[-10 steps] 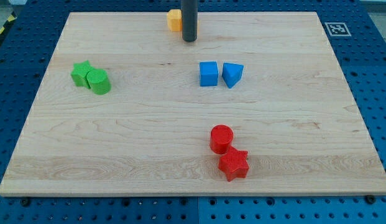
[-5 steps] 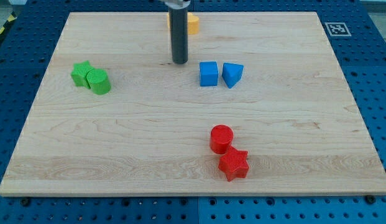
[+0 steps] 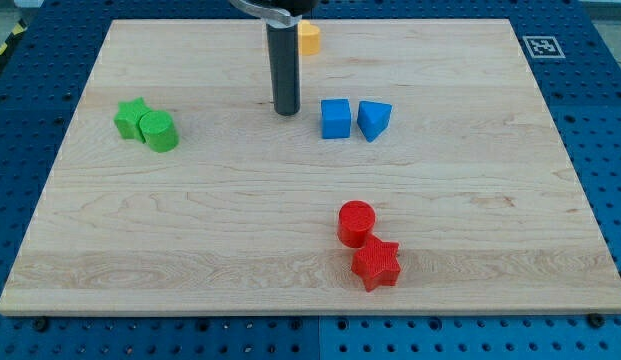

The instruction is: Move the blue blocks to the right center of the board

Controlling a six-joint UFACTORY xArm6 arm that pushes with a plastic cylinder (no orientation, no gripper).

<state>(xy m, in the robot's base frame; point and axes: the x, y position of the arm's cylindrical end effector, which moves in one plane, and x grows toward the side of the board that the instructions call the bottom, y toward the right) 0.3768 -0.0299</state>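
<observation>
A blue cube [image 3: 336, 118] and a blue triangular block [image 3: 373, 119] lie side by side, a small gap between them, a little above the board's middle. My tip [image 3: 286, 111] rests on the board just left of the blue cube, a short gap away and not touching it. The dark rod rises from it to the view's top.
A green star [image 3: 131, 116] and a green cylinder [image 3: 159, 131] touch at the left. A red cylinder [image 3: 356, 222] and a red star [image 3: 376, 264] touch at the lower middle. An orange block [image 3: 308, 38] sits at the top edge, partly behind the rod. The wooden board [image 3: 490, 200] lies on a blue pegboard table.
My tip has moved down the view and slightly left, from the top edge beside the orange block to just left of the blue cube. No block has moved.
</observation>
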